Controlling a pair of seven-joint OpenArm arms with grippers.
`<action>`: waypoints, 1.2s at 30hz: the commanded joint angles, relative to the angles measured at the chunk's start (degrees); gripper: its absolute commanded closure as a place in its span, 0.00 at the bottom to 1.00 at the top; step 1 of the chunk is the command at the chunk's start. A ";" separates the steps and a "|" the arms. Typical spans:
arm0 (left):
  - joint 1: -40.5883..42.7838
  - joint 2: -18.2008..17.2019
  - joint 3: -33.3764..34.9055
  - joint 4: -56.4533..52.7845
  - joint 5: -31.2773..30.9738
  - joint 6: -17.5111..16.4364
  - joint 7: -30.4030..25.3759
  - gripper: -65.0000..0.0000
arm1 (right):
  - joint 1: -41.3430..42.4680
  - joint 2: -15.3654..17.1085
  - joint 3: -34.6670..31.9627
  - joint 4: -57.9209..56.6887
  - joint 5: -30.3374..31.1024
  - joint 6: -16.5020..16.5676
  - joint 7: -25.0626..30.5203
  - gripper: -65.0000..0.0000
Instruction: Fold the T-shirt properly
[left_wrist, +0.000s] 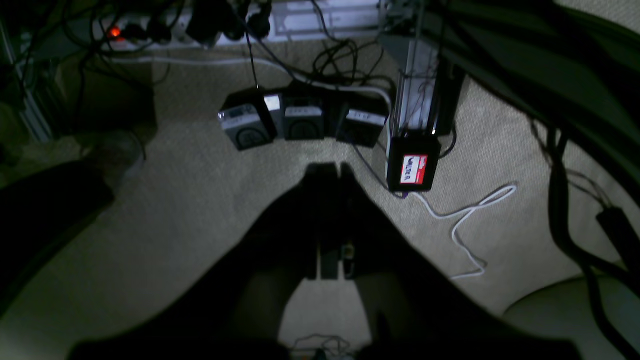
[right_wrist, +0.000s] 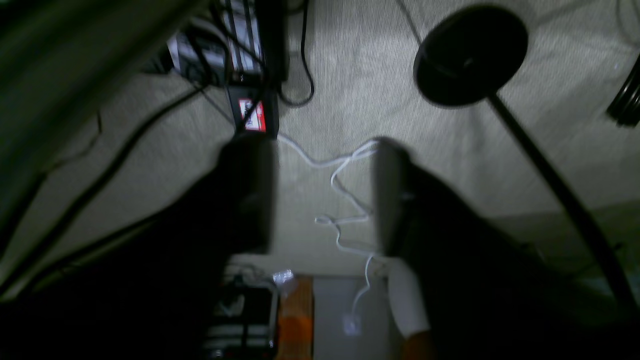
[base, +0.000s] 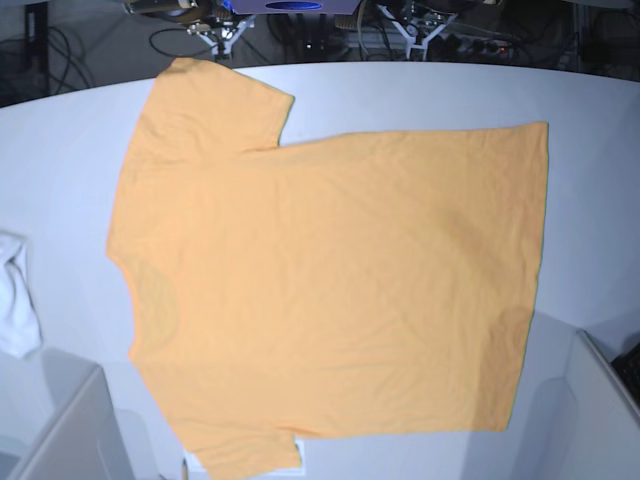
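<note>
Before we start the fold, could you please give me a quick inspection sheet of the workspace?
Surface: pale table, lit evenly.
Job's things: T-shirt spread flat, plain side up, collar toward the base view's left, no fold made.
Clutter: small white cloth at the table's left edge, apart from the shirt.
Grippers: left gripper shut, right gripper open; both point at the floor, off the table, holding nothing.
Cables: white cable loose on the carpet; dark cables near the power strip.
Surroundings: three power bricks and a round black stand base on the carpet.
</note>
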 joint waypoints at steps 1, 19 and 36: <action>0.00 -0.12 -0.43 -0.02 -0.08 0.27 -0.01 0.99 | 0.14 0.16 -0.05 0.03 -0.10 -0.45 -0.06 0.79; -0.18 0.05 -0.52 -0.02 -0.17 0.27 0.07 0.70 | -0.65 -0.01 -0.05 0.08 -0.10 -0.45 -0.06 1.00; -0.44 0.32 -0.52 0.07 -0.17 0.54 0.25 1.00 | -1.26 -0.01 -0.05 0.16 -0.01 -0.45 0.03 1.00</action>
